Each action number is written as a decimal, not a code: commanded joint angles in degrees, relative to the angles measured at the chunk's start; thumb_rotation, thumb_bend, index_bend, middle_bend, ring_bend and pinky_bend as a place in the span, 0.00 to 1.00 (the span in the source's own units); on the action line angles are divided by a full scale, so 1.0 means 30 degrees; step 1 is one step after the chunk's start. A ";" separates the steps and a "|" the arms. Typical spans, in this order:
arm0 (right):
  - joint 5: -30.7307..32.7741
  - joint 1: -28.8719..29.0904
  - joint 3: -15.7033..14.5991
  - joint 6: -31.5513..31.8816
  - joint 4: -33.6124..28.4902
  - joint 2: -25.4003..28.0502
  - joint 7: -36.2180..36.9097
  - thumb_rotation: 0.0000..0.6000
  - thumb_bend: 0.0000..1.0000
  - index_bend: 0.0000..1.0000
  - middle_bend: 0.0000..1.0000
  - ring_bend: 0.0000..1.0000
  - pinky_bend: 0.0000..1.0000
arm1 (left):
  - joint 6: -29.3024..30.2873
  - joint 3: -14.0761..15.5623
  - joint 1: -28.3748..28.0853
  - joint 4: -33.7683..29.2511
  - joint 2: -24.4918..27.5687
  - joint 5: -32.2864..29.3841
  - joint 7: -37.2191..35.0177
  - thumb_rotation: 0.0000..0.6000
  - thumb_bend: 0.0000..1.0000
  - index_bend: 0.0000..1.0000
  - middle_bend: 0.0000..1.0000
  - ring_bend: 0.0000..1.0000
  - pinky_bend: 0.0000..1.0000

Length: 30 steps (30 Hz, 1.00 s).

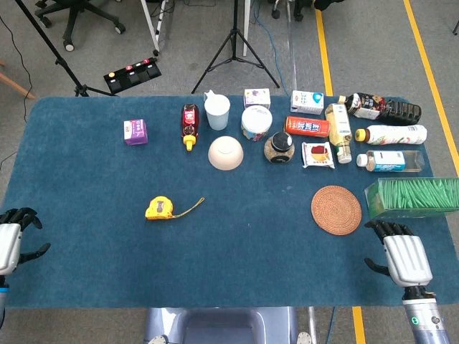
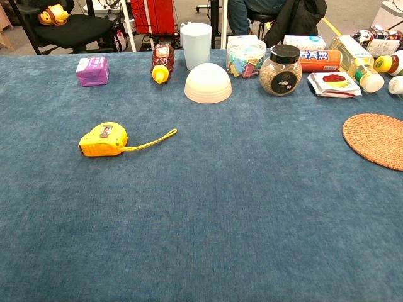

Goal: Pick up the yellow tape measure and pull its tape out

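Note:
The yellow tape measure point(image 1: 159, 208) point(image 2: 103, 139) lies on the blue table cloth, left of centre, with a short yellow strap trailing off to its right. My left hand point(image 1: 13, 240) hovers at the table's near left edge, fingers apart, holding nothing, well to the left of the tape measure. At the near right edge hovers my right hand point(image 1: 404, 254), back up, fingers spread and empty. Neither hand shows in the chest view.
Along the far side stand a purple box point(image 1: 135, 132), a red bottle point(image 1: 189, 123), a white cup point(image 1: 217, 111), an upturned white bowl point(image 1: 226, 153), a jar point(image 1: 279, 147) and several bottles. A woven coaster point(image 1: 336, 209) and a green box point(image 1: 412, 196) lie near my right hand.

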 commanded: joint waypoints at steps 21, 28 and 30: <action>-0.0230 -0.0121 -0.0097 0.0274 -0.0022 -0.0016 0.0196 1.00 0.15 0.28 0.32 0.33 0.29 | 0.0003 -0.0003 -0.0009 0.0053 0.0062 0.0154 -0.0294 1.00 0.09 0.49 0.34 0.26 0.31; -0.0287 -0.0199 -0.0169 0.0341 -0.0016 0.0027 0.0273 1.00 0.15 0.28 0.32 0.33 0.29 | 0.0025 -0.0047 -0.0104 -0.0042 0.0098 0.0383 -0.0464 1.00 0.09 0.49 0.34 0.26 0.31; -0.0259 -0.0200 -0.0163 0.0327 0.0000 0.0030 0.0295 1.00 0.15 0.28 0.32 0.33 0.29 | -0.0104 -0.0079 -0.0188 -0.0080 0.0135 0.0368 -0.0510 1.00 0.09 0.49 0.34 0.27 0.32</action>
